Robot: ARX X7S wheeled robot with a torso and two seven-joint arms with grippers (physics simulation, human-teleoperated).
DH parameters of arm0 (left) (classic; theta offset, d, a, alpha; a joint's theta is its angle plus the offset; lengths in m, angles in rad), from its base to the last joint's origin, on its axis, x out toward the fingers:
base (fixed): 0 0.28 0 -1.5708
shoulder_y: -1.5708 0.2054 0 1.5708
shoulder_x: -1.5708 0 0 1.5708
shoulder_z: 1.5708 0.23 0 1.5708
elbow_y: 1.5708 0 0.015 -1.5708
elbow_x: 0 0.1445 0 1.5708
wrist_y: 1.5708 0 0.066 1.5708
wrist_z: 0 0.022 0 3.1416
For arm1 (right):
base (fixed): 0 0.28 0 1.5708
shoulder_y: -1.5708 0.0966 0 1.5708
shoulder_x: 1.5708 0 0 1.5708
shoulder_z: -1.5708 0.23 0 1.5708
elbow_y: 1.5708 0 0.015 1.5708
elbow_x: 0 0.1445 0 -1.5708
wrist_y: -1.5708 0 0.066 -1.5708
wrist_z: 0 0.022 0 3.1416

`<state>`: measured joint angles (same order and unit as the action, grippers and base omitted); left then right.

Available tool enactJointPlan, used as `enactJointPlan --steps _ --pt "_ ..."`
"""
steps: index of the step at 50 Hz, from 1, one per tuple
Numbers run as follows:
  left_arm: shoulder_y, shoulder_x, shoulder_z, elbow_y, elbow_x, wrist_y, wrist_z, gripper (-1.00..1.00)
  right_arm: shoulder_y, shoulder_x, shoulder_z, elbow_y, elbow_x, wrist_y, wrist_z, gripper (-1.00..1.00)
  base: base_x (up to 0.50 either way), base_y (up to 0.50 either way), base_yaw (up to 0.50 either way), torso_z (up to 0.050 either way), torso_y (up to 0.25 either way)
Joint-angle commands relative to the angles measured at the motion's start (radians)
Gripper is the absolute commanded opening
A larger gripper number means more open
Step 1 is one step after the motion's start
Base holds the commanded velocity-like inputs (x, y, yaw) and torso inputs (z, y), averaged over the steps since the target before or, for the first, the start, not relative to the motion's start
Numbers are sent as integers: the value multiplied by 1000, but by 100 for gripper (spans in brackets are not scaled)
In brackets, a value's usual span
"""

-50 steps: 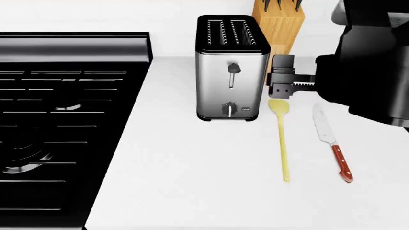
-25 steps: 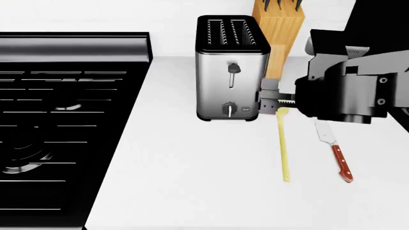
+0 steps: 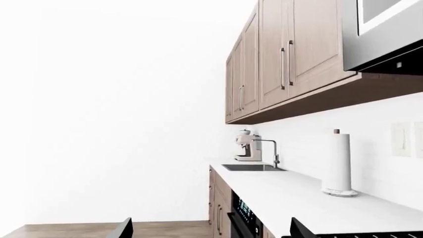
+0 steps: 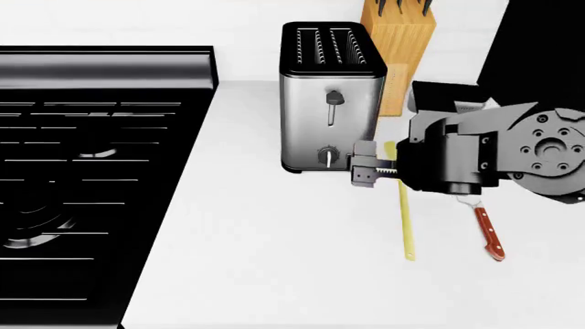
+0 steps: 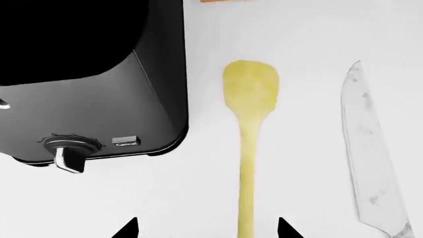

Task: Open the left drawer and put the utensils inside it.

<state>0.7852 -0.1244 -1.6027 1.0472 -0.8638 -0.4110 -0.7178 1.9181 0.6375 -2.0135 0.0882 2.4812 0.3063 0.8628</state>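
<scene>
**A:** What lies nearest?

**B:** Bare white counter [image 4: 274,274], with the black stove [image 4: 92,185] along its left edge. The spatula [image 4: 406,219] lies lengthwise on the counter, its handle end toward the robot. Just beside it on the right is the knife [image 4: 489,236], reddish handle near, blade largely hidden under the arm.

**A:** And the right gripper [image 4: 364,166]?

**B:** It hangs above the spatula's blade end, beside the toaster's [image 4: 329,96] front corner. In the wrist view its two fingertips [image 5: 126,229] stand spread, one on either side of the spatula's handle, holding nothing.

**A:** Farther back?

**B:** The toaster, then the wooden knife block [image 4: 399,41] against the wall.

**A:** The left gripper [image 3: 208,229]?

**B:** Its tips are parted, facing a sink [image 3: 251,167] and cabinets. The drawer isn't in view.
</scene>
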Motion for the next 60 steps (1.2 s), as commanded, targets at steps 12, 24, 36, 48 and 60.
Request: enactJointPlan --steps 12,24,36,48,60 --pt "0 -7 25 0 22 0 -8 100 -112 -20 -29 100 2 -9 -34 100 0 0 0 0 0" --pt "0 2 37 0 35 8 -7 100 -136 -29 -32 124 6 -1 -41 100 0 0 0 0 0" --pt "0 2 42 0 44 10 -5 100 -160 -41 -40 173 1 19 -64 100 0 0 0 0 0" --pt "0 4 74 0 71 19 -10 100 -193 -55 -51 207 -10 27 -77 100 0 0 0 0 0" --pt "0 9 75 0 74 27 -9 100 -193 -47 -51 185 -16 28 -63 -100 0 0 0 0 0"
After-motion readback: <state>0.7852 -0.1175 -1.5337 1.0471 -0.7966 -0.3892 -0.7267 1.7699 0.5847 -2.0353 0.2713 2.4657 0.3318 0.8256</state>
